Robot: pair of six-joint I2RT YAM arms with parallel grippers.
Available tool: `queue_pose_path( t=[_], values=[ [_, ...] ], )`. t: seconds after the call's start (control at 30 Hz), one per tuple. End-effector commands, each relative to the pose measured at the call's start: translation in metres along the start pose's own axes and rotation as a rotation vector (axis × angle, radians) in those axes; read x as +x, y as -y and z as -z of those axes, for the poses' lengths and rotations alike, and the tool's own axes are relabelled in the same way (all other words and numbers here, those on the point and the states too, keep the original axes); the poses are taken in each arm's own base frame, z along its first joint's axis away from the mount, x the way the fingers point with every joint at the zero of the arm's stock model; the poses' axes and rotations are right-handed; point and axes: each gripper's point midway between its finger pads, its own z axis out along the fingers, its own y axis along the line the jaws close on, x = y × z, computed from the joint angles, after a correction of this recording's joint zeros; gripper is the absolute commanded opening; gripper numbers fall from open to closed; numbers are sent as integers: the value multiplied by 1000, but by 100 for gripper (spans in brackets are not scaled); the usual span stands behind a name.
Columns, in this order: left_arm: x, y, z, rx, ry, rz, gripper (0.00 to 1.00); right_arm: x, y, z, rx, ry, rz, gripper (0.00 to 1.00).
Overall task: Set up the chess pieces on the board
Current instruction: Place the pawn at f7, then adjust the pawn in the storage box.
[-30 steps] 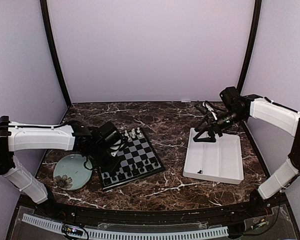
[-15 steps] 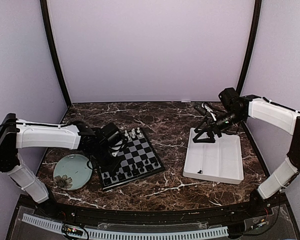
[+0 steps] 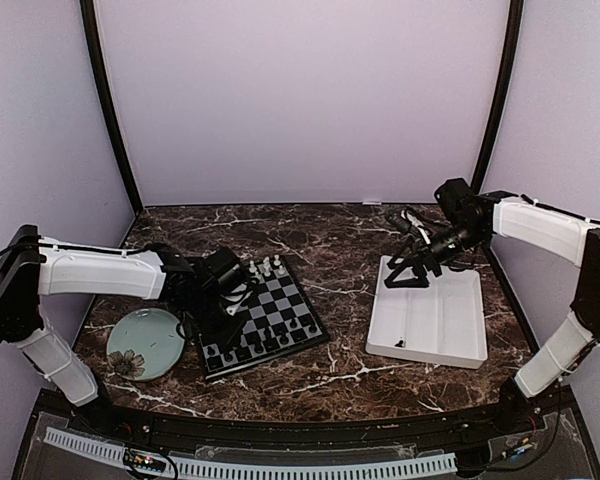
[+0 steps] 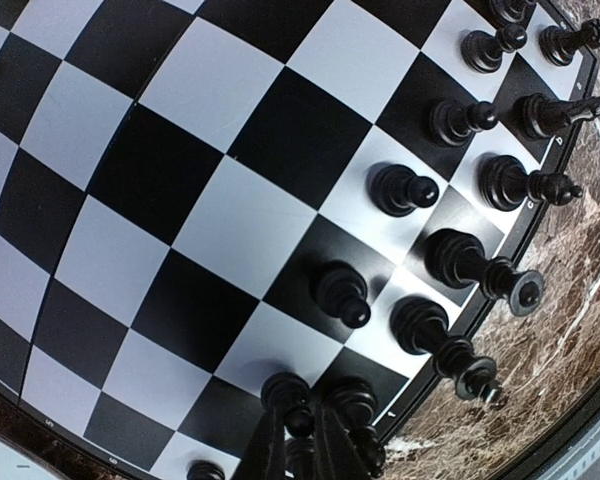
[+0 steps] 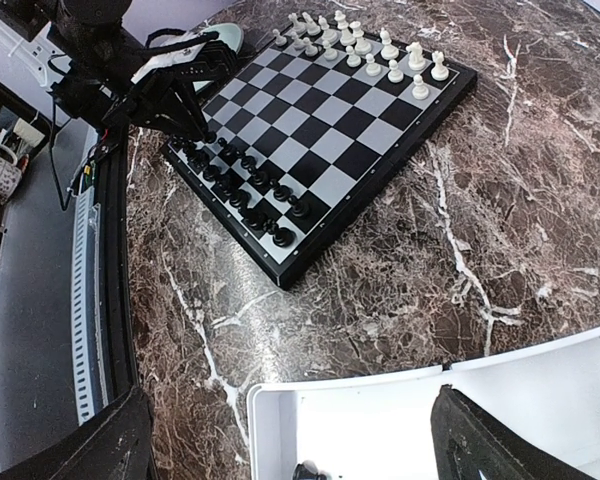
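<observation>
1. Marble tabletop [image 3: 360, 250] inside a purple-walled booth, one arm on each side.
2. Left gripper [image 4: 305, 450] hangs low over the left corner of the board [image 4: 180, 200], fingers almost together with just a slim gap. There might be a black piece between the tips, honestly can't tell.
3. Black chess pieces [image 4: 400, 188] stand right beside those tips, two rows running away along the board's near edge. White pieces [image 5: 365, 45] line the far edge.
4. Left arm is way nearer. Right gripper [image 5: 295, 440] is spread wide and empty over the white tray [image 5: 380, 420], well apart from the board.
</observation>
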Motion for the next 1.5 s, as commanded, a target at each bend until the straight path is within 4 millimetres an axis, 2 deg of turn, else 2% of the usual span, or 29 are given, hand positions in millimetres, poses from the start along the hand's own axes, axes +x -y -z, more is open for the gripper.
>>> queue_pose_path(
  t=[0.0,0.27,0.57,0.7,0.8,0.87,0.97,1.03,1.07,1.13,1.23,1.27,1.3,1.47],
  values=[
    [5,-2,-5,5,-18,-7,11,-3,1,-2,-13,0,2,98],
    [4,-3,-10,4,-29,-11,14,-1,3,-4,-22,-8,-9,98],
    [-1,-2,-2,3,-19,-13,27,-4,3,-4,-35,-12,-15,98],
    [-11,4,23,26,17,-21,32,-9,2,1,-32,-21,1,99],
    [-20,4,52,16,57,-24,36,-26,8,15,58,-3,68,98],
    [-23,3,70,4,61,-25,37,-40,19,29,163,20,120,98],
    [-39,-2,102,-44,119,-27,38,-63,40,51,314,61,163,98],
    [-54,-1,121,-52,176,-22,38,-65,52,57,335,64,129,98],
    [-64,2,131,-46,211,-20,38,-61,54,54,302,47,119,98],
    [-82,7,143,-31,277,-18,38,-44,46,43,166,-39,99,98],
    [-105,19,156,25,373,-9,38,-19,36,35,15,-181,115,79],
    [-117,24,162,54,429,-4,38,-12,37,34,17,-212,139,71],
    [-121,30,166,87,454,-7,38,-5,41,34,39,-242,181,68],
    [-154,56,180,223,595,-14,38,58,58,24,220,-494,437,66]
  ],
)
